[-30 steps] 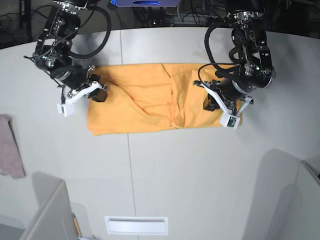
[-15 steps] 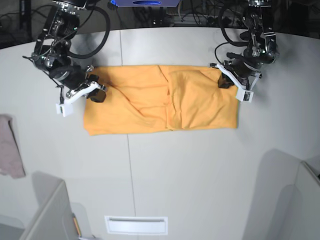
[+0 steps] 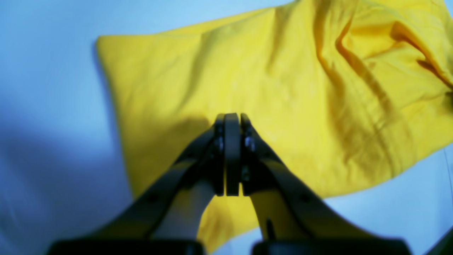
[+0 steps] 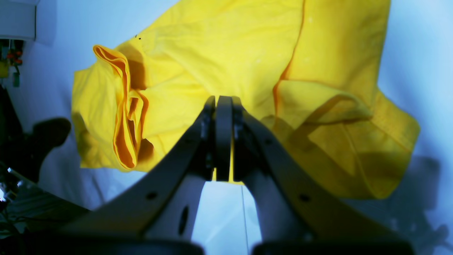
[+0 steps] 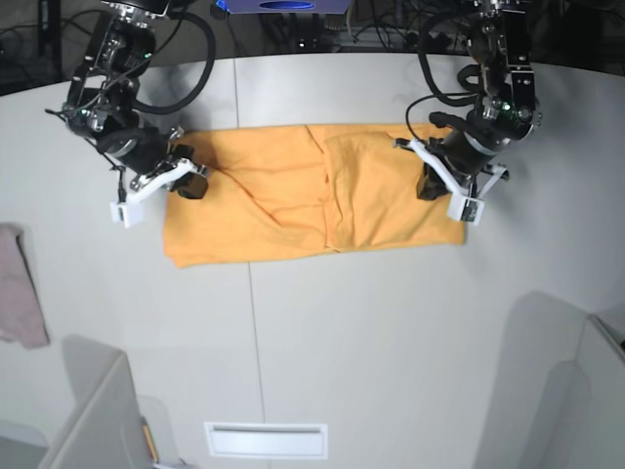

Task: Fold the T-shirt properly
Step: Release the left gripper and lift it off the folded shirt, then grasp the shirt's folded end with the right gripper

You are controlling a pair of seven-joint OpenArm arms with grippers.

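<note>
The orange-yellow T-shirt lies on the white table as a long, creased band running left to right. My left gripper hangs over the band's right end, jaws shut with nothing between them. In the left wrist view its shut tips hover above a flat corner of the T-shirt. At the band's left end is my right gripper, also shut and empty. The right wrist view shows its shut tips over the T-shirt, beside a bunched fold.
A small pinkish-grey cloth hangs at the table's left edge. A white slotted plate sits near the front edge. Grey panels stand at the front left and front right. Cables and dark equipment line the back.
My left gripper went from over the shirt's right end back to its far right corner, then returned forward over that end. The right end now lies flatter. My right arm has barely moved.
</note>
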